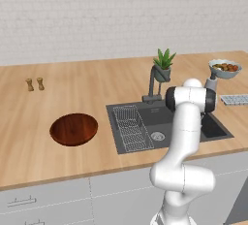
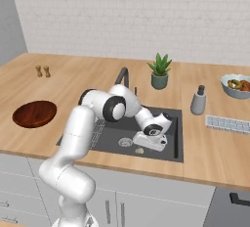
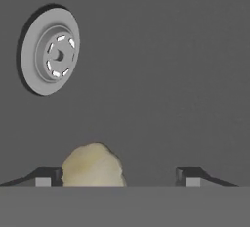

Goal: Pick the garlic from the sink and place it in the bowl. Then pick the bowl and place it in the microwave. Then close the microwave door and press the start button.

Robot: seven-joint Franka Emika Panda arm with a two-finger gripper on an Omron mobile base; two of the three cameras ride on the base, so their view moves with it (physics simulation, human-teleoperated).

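No readable text anywhere in the kitchen scene.
No letters, numbers, brand marks or signs can be made out on the white brick wall, the wooden counter [image 1: 72, 88], the sink [image 2: 168, 147], the grey soap dispenser [image 2: 198, 100] to its right, or the plant pot [image 2: 159, 80] at the far side; the drain [image 3: 49, 51] in the hand view bears only small plain white slots, no markings.
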